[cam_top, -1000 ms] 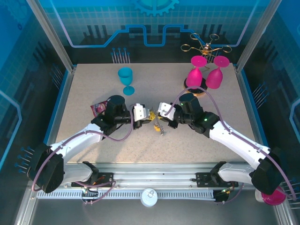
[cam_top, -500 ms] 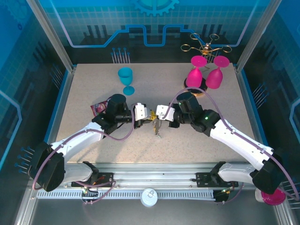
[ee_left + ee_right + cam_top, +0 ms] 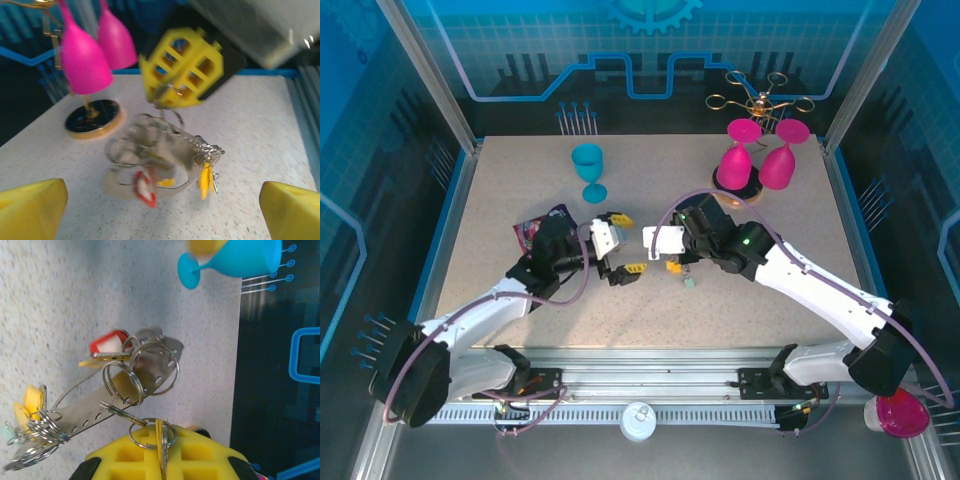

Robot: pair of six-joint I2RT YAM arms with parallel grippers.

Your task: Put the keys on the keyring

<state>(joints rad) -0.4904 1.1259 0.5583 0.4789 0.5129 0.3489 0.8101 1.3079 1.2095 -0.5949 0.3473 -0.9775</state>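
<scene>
Two grippers are faced toward each other over mid table (image 3: 520, 190), w/ the key cluster btwn them. The right gripper (image 3: 665, 252) is clamped on a key: the key (image 3: 150, 432), with a ring through it, is pinched in the slit btwn its yellow pads, seen edge-on in the right wrist view. The other keys (image 3: 107, 346) are hung below that ring along w/ more rings and a perforated metal strip (image 3: 85, 402); a red head and a yellow head can be made out.

The key is prob. held high so the cluster dangles free and is turned toward the other arm. Whether the lowest keys touch the table cannot be told, as the left wrist view is blurred.

The left gripper (image 3: 624, 243) is held wide apart, nothing in it; its yellow fingertips (image 3: 31, 207) are seen at both lower corners of its own view, w/ the cluster centred ahead. That pose is judged as a set-up to take a key or steady the ring.

Pink glasses (image 3: 82, 57), blue cup (image 3: 240, 257) and wrapper (image 3: 535, 230) are left aside, well apart from the work. Some keys are judged to be already on rings; how many are left cannot be told.
</scene>
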